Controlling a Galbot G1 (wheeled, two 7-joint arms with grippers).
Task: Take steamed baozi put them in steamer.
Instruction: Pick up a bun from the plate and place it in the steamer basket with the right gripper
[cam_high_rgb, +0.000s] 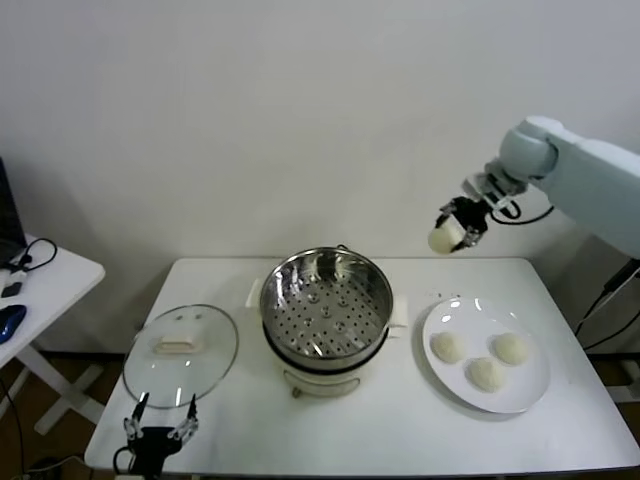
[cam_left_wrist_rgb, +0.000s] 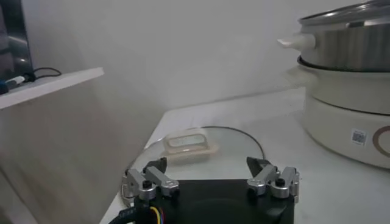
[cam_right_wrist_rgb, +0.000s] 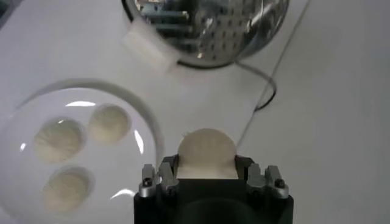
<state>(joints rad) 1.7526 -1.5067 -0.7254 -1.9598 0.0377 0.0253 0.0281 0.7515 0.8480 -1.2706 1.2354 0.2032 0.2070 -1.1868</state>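
Baozi (cam_high_rgb: 441, 240) clamped in right gripper (cam_high_rgb: 452, 232), above table (cam_high_rgb: 240, 420)

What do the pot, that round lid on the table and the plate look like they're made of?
The steamer looks like polished stainless steel: mirror-bright walls and a perforated tray, on a white, probably plastic base. The lid seems to be clear glass, since the table shows through it, with a thin metal rim and a pale handle. The plate looks like glossy white ceramic with bright glints, though it may be plastic.

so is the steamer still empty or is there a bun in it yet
Empty. The steamer shows only its bare perforated tray. Three baozi sit on the white plate, and the right gripper holds the fourth in the air.
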